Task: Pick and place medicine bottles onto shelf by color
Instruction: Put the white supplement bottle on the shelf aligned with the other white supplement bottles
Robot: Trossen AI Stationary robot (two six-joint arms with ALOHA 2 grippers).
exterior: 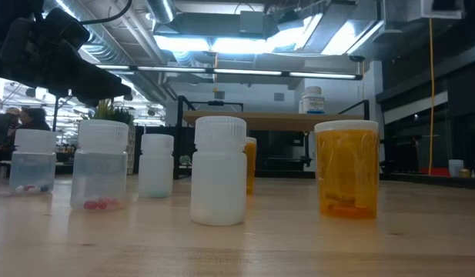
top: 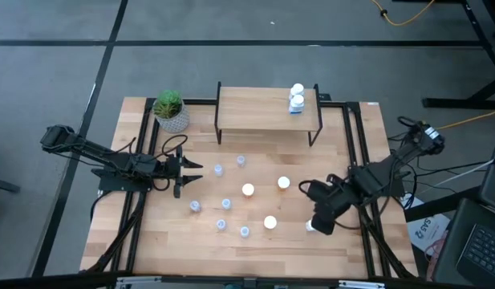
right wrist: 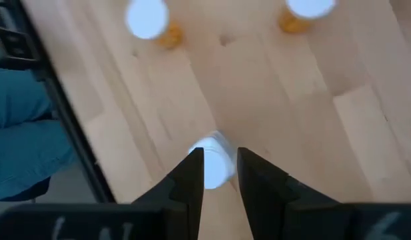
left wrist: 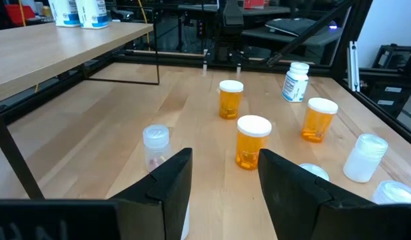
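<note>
1. Target: small white cylindrical plastic medicine bottle (right wrist: pixel 212 167), upright on the light wooden surface (top: pixel 351 249) near its front right corner, well apart from the shelf.
2. Right claw (top: pixel 315 223) poised straight over that bottle, straddling its cap in the right wrist view; still above it, not yet clenched on it.
3. Before lifting, centre the cap in the claw and squeeze evenly; off-centre pressure would likely tip so light a bottle.
4. Raise straight up, high enough to clear the orange white-capped bottles (top: pixel 248 190) standing between here and the low light-wood shelf on black legs (top: pixel 247 112).
5. Carry to the shelf's right end and set down just beside the two white bottles (top: pixel 297 98) already there, keeping colours grouped; lower until seated before letting go.
6. Avoid nudging those two neighbours on approach.
7. Left claw (left wrist: pixel 222 167) released and holding nothing, hovering over the surface's left middle near the pale clear bottles (top: pixel 218 169); best kept waiting there, clear of the right arm's path.
</note>
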